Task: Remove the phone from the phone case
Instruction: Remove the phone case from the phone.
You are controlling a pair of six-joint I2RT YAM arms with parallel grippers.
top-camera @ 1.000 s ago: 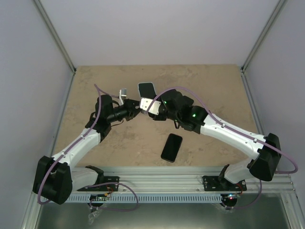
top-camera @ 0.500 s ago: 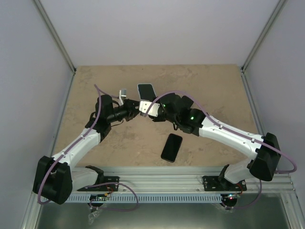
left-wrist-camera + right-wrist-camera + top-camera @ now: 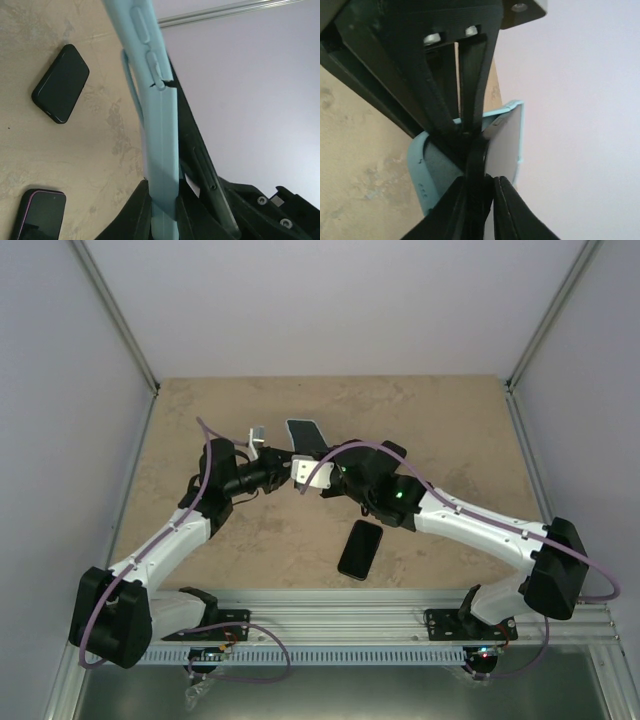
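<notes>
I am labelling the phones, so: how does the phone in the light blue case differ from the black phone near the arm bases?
The cased phone is lifted off the table, gripped by the left tool; the black phone lies flat there, untouched. The cased phone is tilted and edged in light blue; the black phone looks all dark. Both are slim rectangles.

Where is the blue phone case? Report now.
Top view, just left of centre: phone case held above the table, clamped in the left gripper, right gripper against it.
</notes>
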